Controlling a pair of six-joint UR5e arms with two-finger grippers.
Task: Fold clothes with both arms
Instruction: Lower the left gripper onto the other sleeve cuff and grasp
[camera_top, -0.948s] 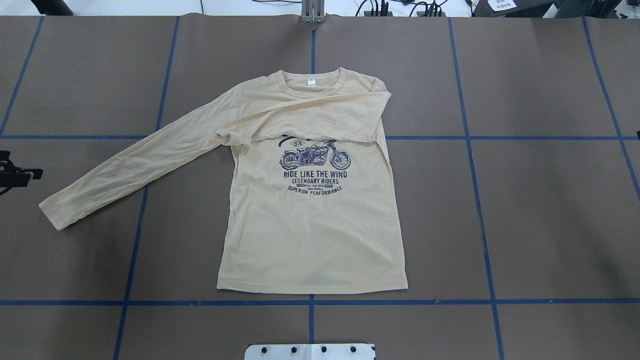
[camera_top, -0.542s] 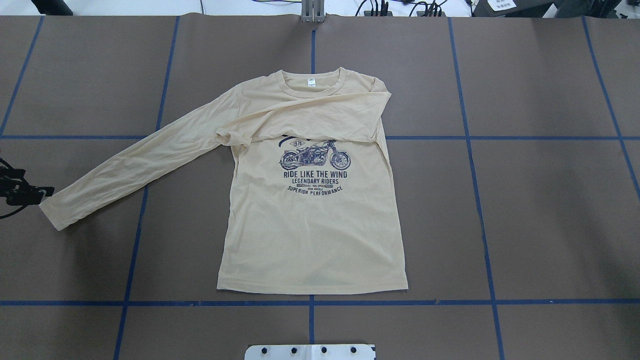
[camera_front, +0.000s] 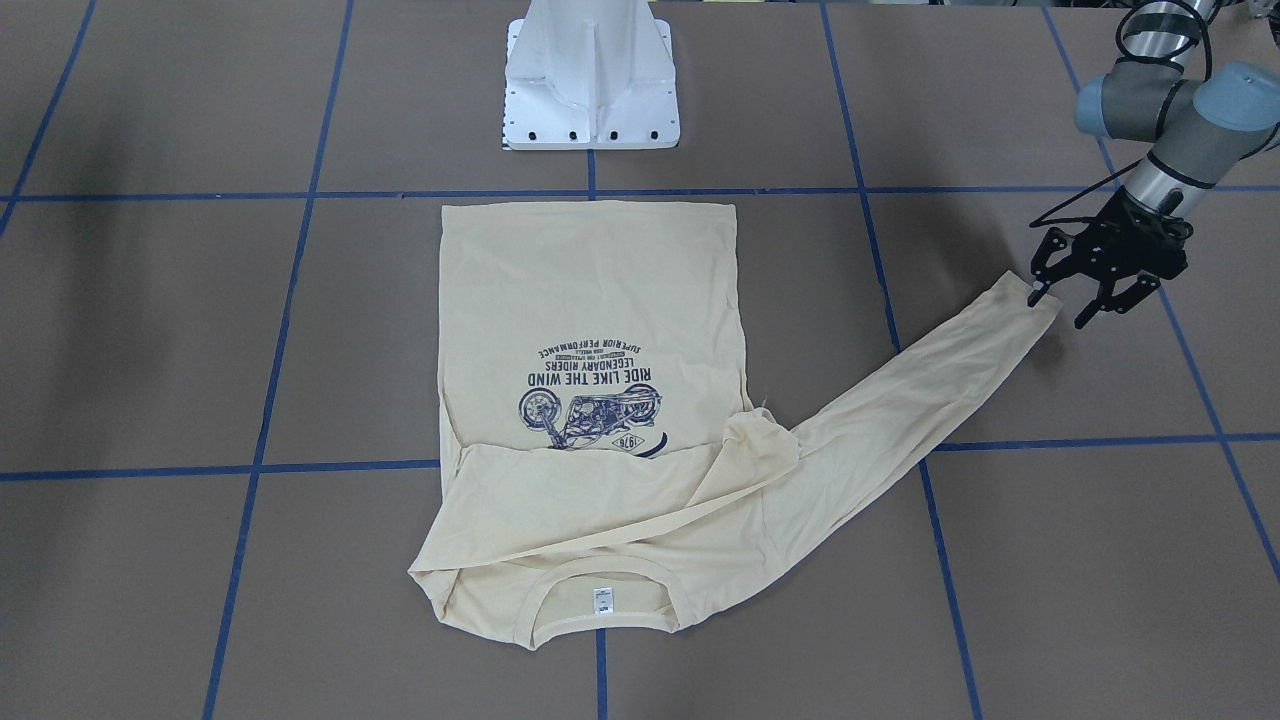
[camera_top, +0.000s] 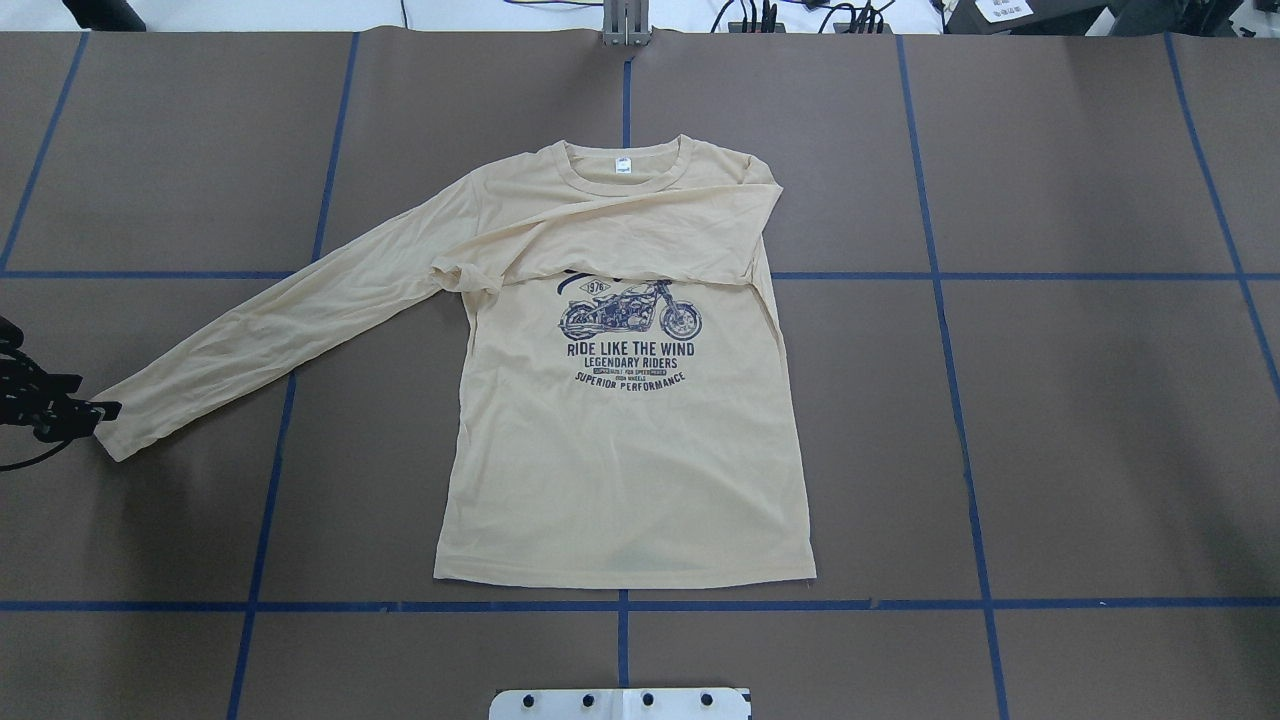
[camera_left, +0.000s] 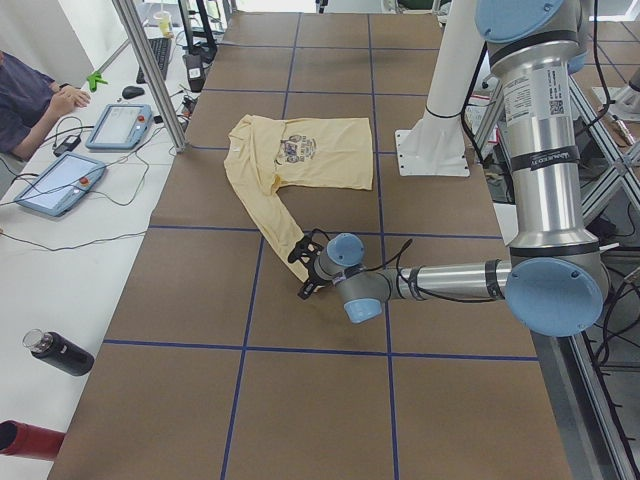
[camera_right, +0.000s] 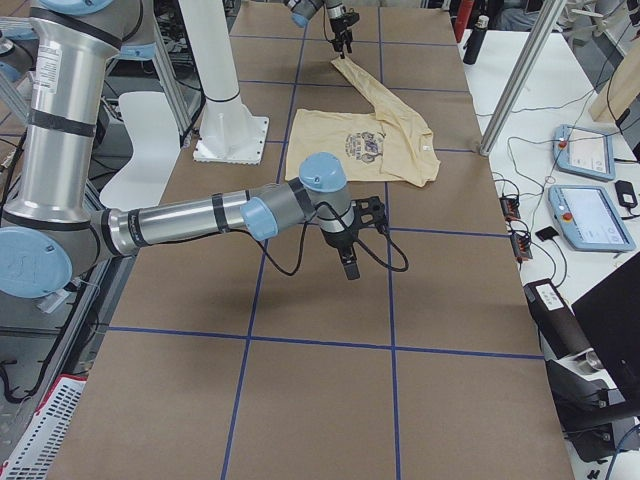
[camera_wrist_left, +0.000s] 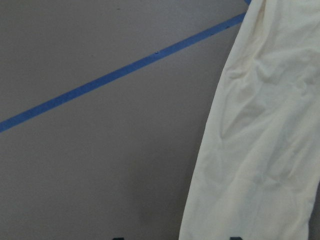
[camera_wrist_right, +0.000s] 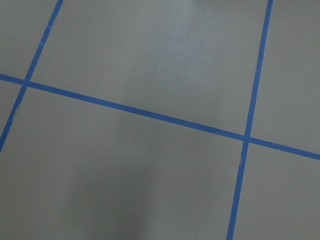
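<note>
Spread wide, the jaws of the left gripper sit low at the cuff of the shirt's outstretched sleeve, and one fingertip touches the cuff's edge without pinching the cloth. The left wrist view shows one edge of this sleeve lying between the two dark fingertips. The cream long-sleeved shirt lies flat and print up in the middle of the brown table, with its collar on the far side from the robot and its hem near the white base. The navy motorcycle print and the small white neck tag face up. The other sleeve is folded across the chest, covering the top of the print. The right gripper hangs over the table well to the right of the shirt, touching nothing; whether its jaws are spread or closed cannot be told. Blue tape lines cross the table.
</note>
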